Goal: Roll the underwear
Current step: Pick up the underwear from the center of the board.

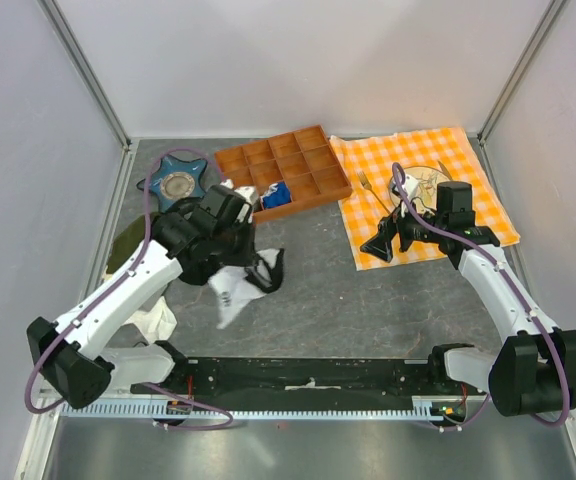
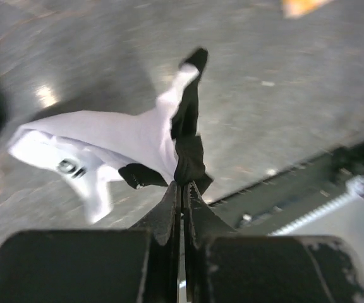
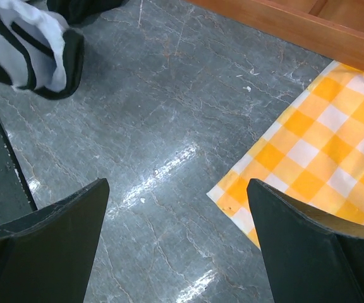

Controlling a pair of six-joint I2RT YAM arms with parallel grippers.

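Observation:
The underwear [image 1: 236, 287] is a small white garment with black trim, hanging crumpled above the grey table left of centre. My left gripper [image 1: 240, 252] is shut on its black trim; in the left wrist view [image 2: 183, 184] the jaws pinch the black band and the white fabric [image 2: 106, 136] dangles below. My right gripper [image 1: 380, 247] is open and empty over the corner of the checked cloth [image 1: 423, 190]; its wrist view [image 3: 175, 189] shows bare table between the fingers and the underwear [image 3: 30, 44] at the top left.
An orange compartment tray [image 1: 283, 172] stands at the back centre. A blue star-shaped dish [image 1: 176, 182] sits at back left. An olive-green cloth [image 1: 123, 245] and black clothing [image 1: 193, 225] lie by the left arm. A fork [image 1: 371, 190] and plate [image 1: 420, 183] rest on the checked cloth.

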